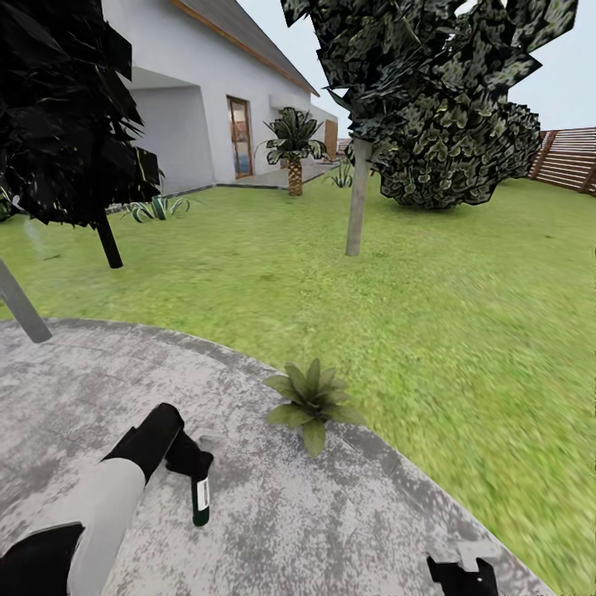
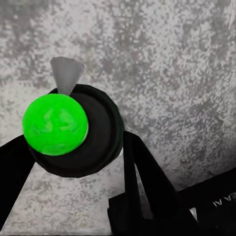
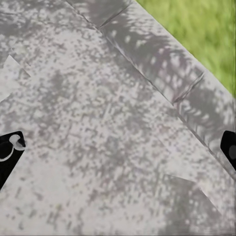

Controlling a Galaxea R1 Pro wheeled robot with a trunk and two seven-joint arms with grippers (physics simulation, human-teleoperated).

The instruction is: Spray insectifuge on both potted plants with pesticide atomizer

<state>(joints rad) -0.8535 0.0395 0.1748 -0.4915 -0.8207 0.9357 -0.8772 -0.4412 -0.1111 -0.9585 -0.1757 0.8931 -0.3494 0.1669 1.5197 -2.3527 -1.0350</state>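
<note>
My left gripper is shut on the pesticide atomizer, a slim dark green bottle with a white label band, which hangs bottom-down just above the grey patio. In the left wrist view the atomizer is seen end-on as a bright green disc in a dark ring, with its pale trigger beyond it and the black fingers on either side. One potted plant, a low rosette of pointed leaves, stands at the patio's edge ahead and to the right of the bottle. The second plant is out of view. My right gripper hangs open over the patio.
Lawn spreads beyond the curved patio edge. A pale tree trunk stands ahead, a dark trunk and a grey post to the left. A palm, a house and a slatted fence lie farther off.
</note>
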